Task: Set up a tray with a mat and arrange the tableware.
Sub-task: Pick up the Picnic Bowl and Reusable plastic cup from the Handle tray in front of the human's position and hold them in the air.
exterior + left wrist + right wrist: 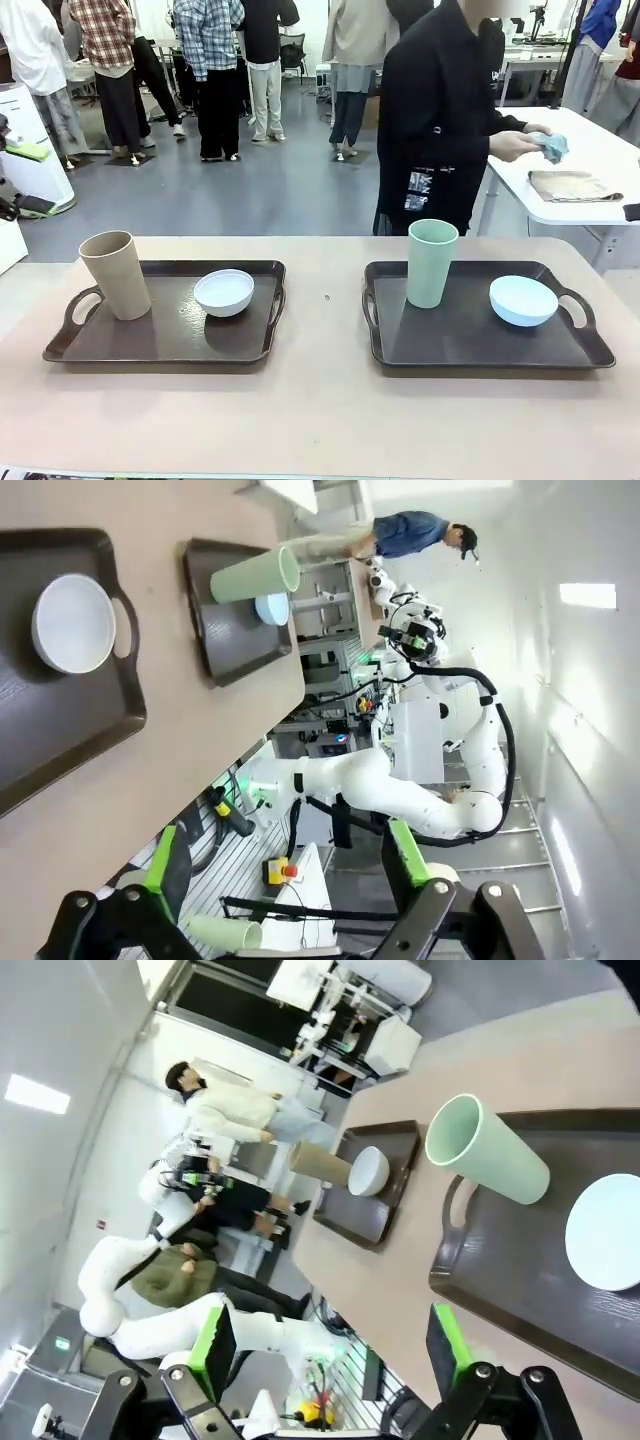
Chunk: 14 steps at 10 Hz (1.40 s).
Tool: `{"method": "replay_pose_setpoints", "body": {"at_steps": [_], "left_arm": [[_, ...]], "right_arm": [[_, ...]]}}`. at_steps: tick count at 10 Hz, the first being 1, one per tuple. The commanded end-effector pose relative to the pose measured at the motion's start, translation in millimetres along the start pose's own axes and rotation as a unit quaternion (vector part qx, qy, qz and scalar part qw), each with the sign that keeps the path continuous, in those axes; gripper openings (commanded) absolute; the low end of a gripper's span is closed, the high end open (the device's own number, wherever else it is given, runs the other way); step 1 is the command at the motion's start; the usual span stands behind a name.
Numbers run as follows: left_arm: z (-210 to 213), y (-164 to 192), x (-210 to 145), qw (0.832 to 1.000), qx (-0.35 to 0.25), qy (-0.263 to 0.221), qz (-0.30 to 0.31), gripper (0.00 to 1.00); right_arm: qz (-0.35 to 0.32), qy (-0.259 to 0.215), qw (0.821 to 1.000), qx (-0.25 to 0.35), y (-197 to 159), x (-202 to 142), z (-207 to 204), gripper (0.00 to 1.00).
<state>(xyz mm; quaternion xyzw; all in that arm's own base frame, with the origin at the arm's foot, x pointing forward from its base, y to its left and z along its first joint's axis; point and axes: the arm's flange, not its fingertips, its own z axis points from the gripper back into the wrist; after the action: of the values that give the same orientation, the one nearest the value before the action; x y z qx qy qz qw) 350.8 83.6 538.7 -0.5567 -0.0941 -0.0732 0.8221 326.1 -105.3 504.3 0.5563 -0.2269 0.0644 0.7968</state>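
Tableware already stands on two dark trays set side by side on the tan bench (320,420). The tan tumbler (115,273) is upright beside the white bowl (224,292) on the left tray (160,358), and the pale green tumbler (431,262) is upright with the light blue bowl (523,300) a little apart from it on the right tray (480,362). No mat lies under any of them, so the mat step looks not yet done, and the pieces would probably have to come off before a mat can go down. The left gripper (288,865) and the right gripper (330,1350) hang above the bench with jaws spread wide and nothing between them. Across the bench a person (440,110) is turned toward a white side table (600,145), one hand (515,146) on a blue cloth (552,146), with a tan folded cloth (572,185) lying nearby that may be a mat. The bench top is plain, matte and bare around the trays. Behind it stretches a grey floor (280,190), where several people (225,70) stand well back.
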Motion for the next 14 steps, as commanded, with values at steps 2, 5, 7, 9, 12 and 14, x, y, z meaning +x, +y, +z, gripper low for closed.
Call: {"method": "replay_pose_setpoints", "body": {"at_steps": [2,5,7,9,12,14], "left_arm": [[4,-5,-7,1.0,-0.015,-0.015,-0.02,1.0],[10,-7,-8,1.0,-0.005,-0.011,-0.013,1.0],[8,-6,-7,1.0,-0.003,-0.009,-0.011,1.0],[8,-6,-7,1.0,-0.003,-0.009,-0.011,1.0],[8,-6,-7,1.0,-0.003,-0.009,-0.011,1.0],[8,-6,-7,1.0,-0.003,-0.009,-0.011,1.0]], "right_arm": [[0.016,-0.003,1.0,-0.003,4,0,4,1.0],[-0.008,0.046,0.999,0.004,4,-2,-14,1.0],[0.04,-0.032,0.998,-0.028,10,-7,-39,1.0],[0.0,0.031,0.999,-0.01,5,-4,-15,1.0],[0.0,0.031,0.999,-0.01,5,-4,-15,1.0],[0.0,0.031,0.999,-0.01,5,-4,-15,1.0]]}}
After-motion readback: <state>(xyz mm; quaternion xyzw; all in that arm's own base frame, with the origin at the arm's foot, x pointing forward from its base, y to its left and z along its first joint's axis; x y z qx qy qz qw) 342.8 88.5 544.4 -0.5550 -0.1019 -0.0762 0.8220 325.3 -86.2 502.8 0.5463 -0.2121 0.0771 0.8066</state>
